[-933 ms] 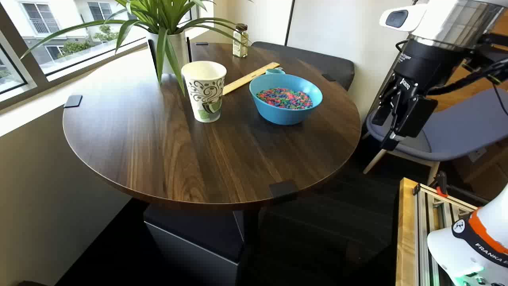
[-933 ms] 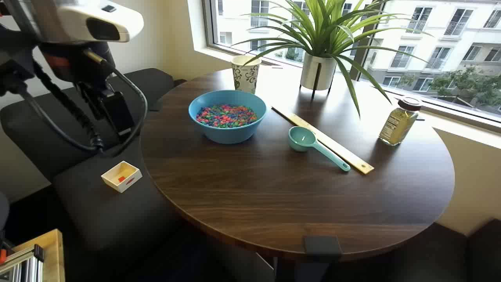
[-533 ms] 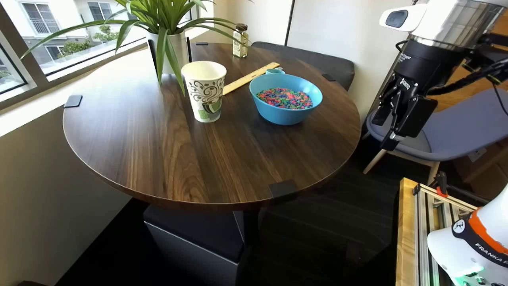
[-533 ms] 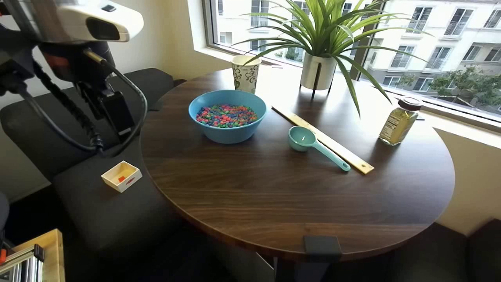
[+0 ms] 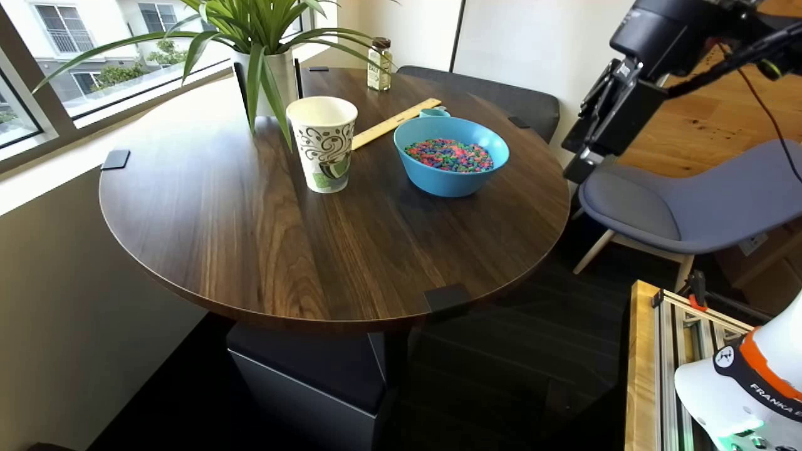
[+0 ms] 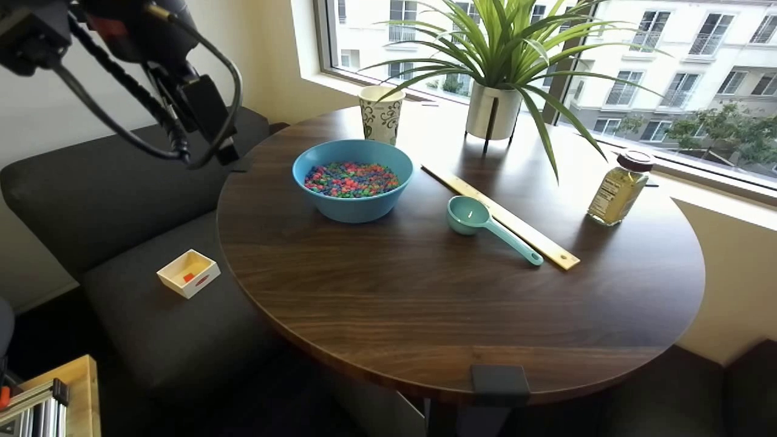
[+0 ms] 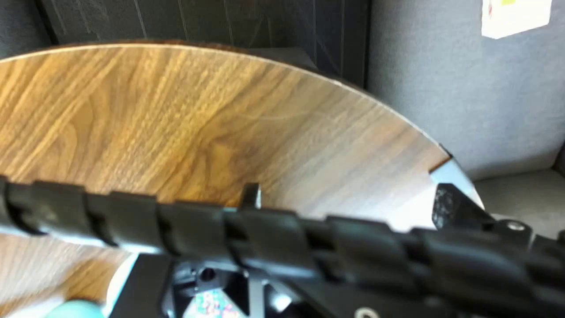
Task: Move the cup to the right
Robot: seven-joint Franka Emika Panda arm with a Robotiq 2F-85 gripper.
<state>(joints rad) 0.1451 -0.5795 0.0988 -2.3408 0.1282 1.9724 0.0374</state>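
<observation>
Gripper (image 5: 574,156): raised near the rim of the round wooden table (image 5: 250,244), fingers spread, nothing between them; you appear to be at the start of the approach.
Cup (image 5: 322,149): tall, white, printed paper, standing upright on the table, well apart from your gripper. Squeeze too hard and its thin wall would likely buckle; bump it high and its narrow base could tip.
Bowl (image 5: 448,183): blue, holding bright pebbles (image 5: 450,155), roughly between your gripper and the cup in an exterior view. A low reach, or sliding the cup rightward as seen there, could strike it and spill them.
Plant (image 5: 263,34): long leaves droop close by the cup; a wide swing might snag one.
Cable (image 7: 273,238): crosses the wrist view in front of the fingers, so you may lose sight of the cup and close off-centre.
</observation>
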